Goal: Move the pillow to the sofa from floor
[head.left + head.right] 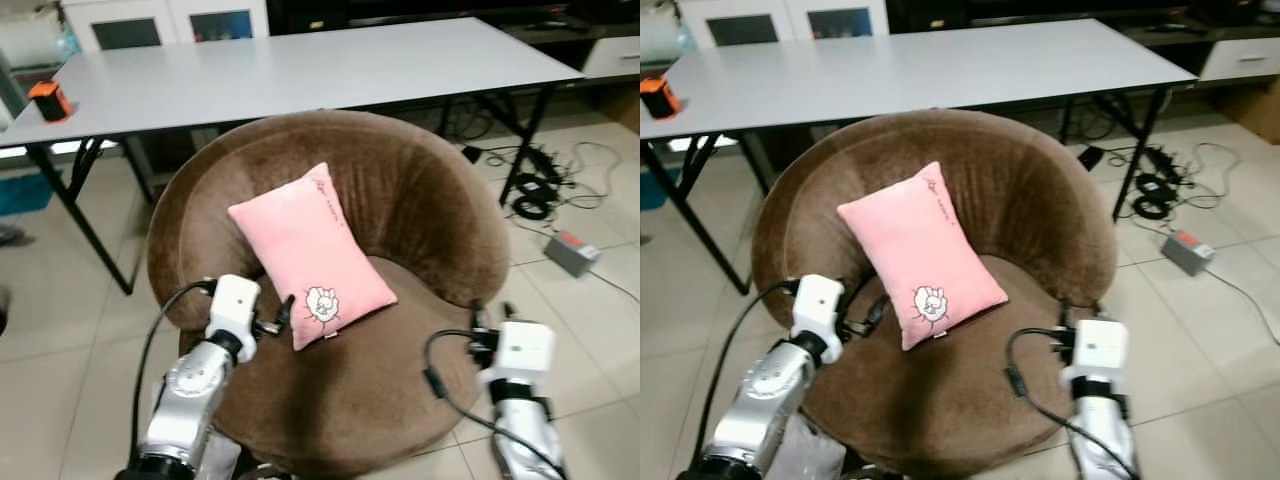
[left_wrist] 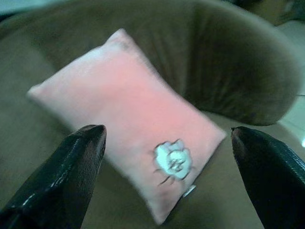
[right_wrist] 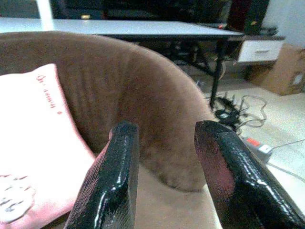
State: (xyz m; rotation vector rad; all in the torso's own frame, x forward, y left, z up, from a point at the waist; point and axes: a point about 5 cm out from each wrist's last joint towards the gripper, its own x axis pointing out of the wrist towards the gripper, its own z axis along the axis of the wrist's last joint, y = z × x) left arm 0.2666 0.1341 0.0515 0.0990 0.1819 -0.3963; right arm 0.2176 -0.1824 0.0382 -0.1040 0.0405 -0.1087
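My left pincer (image 2: 167,138), fingers spread wide, has the pink pillow (image 1: 308,252) just ahead, propped against the brown sofa (image 1: 420,190) back. My right pincer (image 3: 164,143), fingers apart on nothing, sees floor cables (image 3: 233,107) beyond the sofa's rim.

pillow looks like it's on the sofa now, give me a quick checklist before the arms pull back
1. Pillow on the seat, leaning against the backrest of the brown sofa: ok.
2. Left gripper open, fingers wide, pillow not between them: ok.
3. Right gripper open, nothing held: ok.
4. Pillow free of both grippers: right ok; left cannot tell, its fingertip sits very near the pillow's lower edge.
5. Pillow stable once left alone: cannot tell, it stands tilted.
6. Cables on the floor lie behind the sofa, away from the arms: ok.
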